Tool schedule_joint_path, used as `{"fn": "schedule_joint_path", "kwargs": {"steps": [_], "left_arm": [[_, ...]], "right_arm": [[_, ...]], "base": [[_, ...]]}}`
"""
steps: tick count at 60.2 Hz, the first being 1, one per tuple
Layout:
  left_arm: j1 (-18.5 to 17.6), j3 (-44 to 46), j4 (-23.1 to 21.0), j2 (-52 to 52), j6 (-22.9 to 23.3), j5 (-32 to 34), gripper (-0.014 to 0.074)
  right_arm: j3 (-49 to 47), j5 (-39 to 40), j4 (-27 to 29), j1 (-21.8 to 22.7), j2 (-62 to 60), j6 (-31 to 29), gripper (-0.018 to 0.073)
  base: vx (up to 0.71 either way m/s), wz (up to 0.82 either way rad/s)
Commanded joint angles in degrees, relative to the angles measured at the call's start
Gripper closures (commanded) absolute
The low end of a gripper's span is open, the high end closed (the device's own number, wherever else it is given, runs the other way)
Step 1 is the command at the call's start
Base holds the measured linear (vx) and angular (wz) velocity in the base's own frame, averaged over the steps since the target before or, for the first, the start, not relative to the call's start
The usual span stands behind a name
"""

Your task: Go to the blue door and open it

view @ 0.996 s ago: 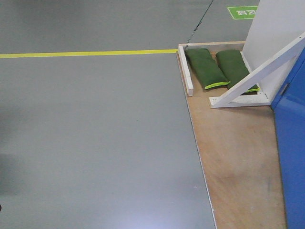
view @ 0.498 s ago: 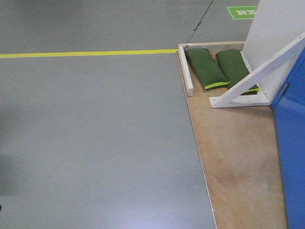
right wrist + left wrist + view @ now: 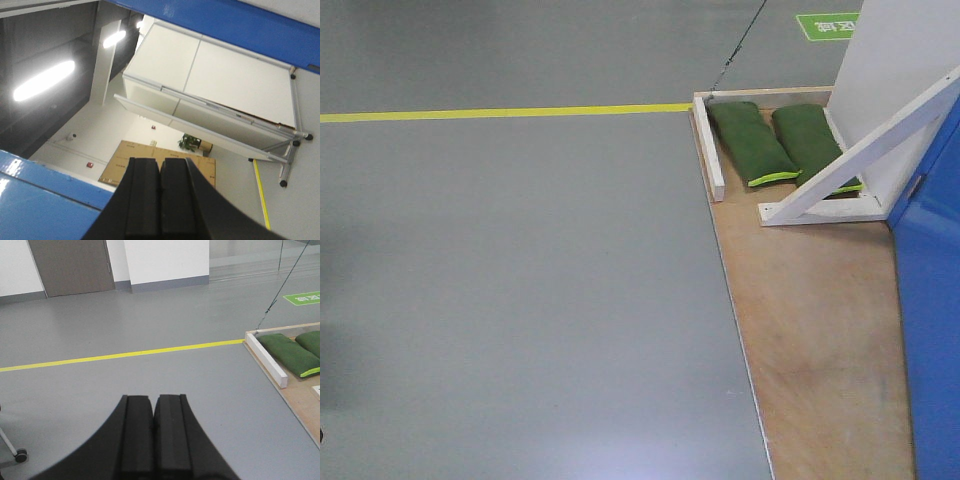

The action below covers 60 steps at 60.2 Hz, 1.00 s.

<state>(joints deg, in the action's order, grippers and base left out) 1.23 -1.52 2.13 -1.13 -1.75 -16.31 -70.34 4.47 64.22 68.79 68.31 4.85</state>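
Note:
The blue door (image 3: 932, 330) shows as a glossy blue slab along the right edge of the front view; its handle and lock are out of view. In the right wrist view, blue surfaces lie at the lower left (image 3: 30, 210) and across the top (image 3: 225, 22); I cannot tell which is door and which is frame. My right gripper (image 3: 160, 162) is shut and empty, pointing past the blue surfaces. My left gripper (image 3: 154, 400) is shut and empty above the grey floor. Neither gripper shows in the front view.
A wooden platform (image 3: 810, 330) lies under the door. A white diagonal brace (image 3: 860, 160), a white panel (image 3: 895, 60) and two green sandbags (image 3: 752, 142) stand at its far end. A yellow floor line (image 3: 500, 112) crosses the grey floor. A wheeled whiteboard (image 3: 215, 95) stands beyond.
The blue door's edge in the front view has shifted very slightly to the left. Nothing else has visibly changed.

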Motion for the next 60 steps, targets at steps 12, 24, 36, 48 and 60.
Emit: {"fn": "schedule_joint_path", "kwargs": {"steps": [12, 24, 36, 48, 60], "left_arm": [[-0.3, -0.3, -0.4, -0.4, 0.1, 4.8, 0.0526], [-0.3, -0.3, -0.4, -0.4, 0.1, 4.8, 0.0526], [-0.3, -0.3, -0.4, -0.4, 0.1, 4.8, 0.0526], [-0.3, -0.3, -0.4, -0.4, 0.1, 4.8, 0.0526], [-0.3, -0.3, -0.4, -0.4, 0.1, 4.8, 0.0526]], "right_arm": [[-2.1, -23.2, -2.7, -1.8, -2.7, -1.1, 0.0557], [-2.1, -30.4, -2.7, -1.8, -3.9, -1.1, 0.0557], [-2.2, -37.2, -2.4, -1.8, -5.4, -1.1, 0.0557], [-2.2, -45.7, -2.1, -1.8, -7.5, -1.1, 0.0557], [-2.2, -50.2, -0.9, -3.5, -9.1, -1.1, 0.0557]], "base": [[0.0, -0.01], [0.0, -0.01], [0.0, -0.01], [0.0, -0.01], [0.0, 0.0]]}}
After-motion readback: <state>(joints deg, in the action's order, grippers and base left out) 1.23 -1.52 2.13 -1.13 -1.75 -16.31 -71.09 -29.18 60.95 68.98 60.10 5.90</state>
